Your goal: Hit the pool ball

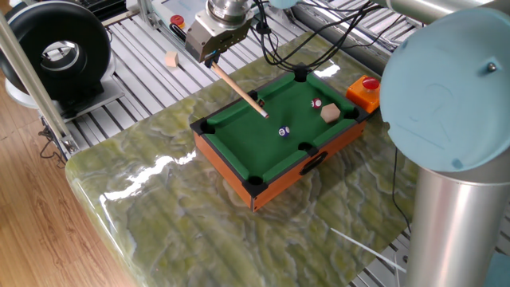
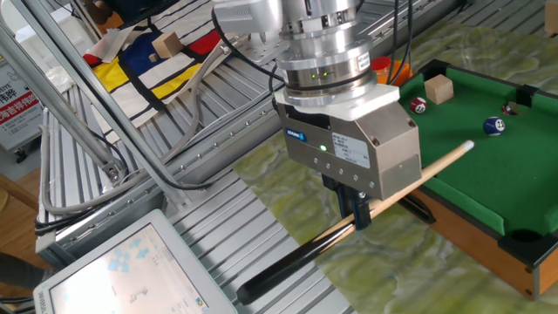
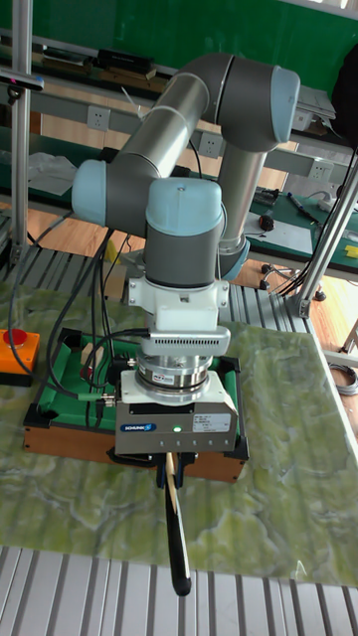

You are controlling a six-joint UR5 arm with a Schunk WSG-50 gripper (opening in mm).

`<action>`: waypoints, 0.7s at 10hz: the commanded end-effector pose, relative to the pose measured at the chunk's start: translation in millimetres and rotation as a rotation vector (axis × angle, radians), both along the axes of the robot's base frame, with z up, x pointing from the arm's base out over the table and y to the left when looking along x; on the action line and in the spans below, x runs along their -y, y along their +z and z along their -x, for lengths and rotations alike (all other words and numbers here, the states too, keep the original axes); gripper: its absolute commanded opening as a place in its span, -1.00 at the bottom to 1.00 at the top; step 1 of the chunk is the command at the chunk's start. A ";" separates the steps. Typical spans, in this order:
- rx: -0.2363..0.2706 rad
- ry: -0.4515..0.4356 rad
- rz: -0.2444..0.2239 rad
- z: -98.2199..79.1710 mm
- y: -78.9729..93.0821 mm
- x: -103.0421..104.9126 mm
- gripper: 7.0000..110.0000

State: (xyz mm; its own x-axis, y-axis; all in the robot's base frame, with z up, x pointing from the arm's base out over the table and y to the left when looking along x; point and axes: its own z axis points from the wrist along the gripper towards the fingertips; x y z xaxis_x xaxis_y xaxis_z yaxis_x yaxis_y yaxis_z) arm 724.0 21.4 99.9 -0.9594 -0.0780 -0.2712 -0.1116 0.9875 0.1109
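The pool ball (image 1: 283,131), tiny and dark blue with a white spot, rests on the green felt of the small pool table (image 1: 239,137); in the other fixed view the pool ball (image 2: 494,126) lies a little past the cue's tip. My gripper (image 2: 358,215) is shut on a wooden cue stick (image 2: 418,179) with a black butt. It hangs outside the table's far-left rail, and the cue (image 1: 239,90) slants down over the felt, its pale tip short of the ball. In the tall view the gripper (image 3: 171,459) holds the cue (image 3: 176,527) in front of the table.
A red-and-white ball (image 1: 316,104) and a tan wooden cube (image 1: 331,113) sit on the felt near the far right rail. An orange box with a red button (image 1: 362,89) stands behind the table. Another cube (image 1: 170,59) and a black fan (image 1: 56,48) lie to the left.
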 end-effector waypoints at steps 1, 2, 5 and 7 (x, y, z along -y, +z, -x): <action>0.006 -0.005 -0.018 3.3 3.0 -0.3 -1.00; 0.008 -0.003 -0.022 5.6 3.4 -0.4 -1.00; 0.008 -0.002 -0.027 9.2 2.7 -0.4 -1.00; 0.011 -0.001 -0.028 10.5 2.2 0.0 -1.00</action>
State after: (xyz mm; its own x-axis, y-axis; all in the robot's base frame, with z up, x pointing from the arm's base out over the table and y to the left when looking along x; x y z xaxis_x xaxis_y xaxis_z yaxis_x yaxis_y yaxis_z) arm 715.0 21.0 100.7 -0.9576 -0.0777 -0.2776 -0.1158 0.9855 0.1237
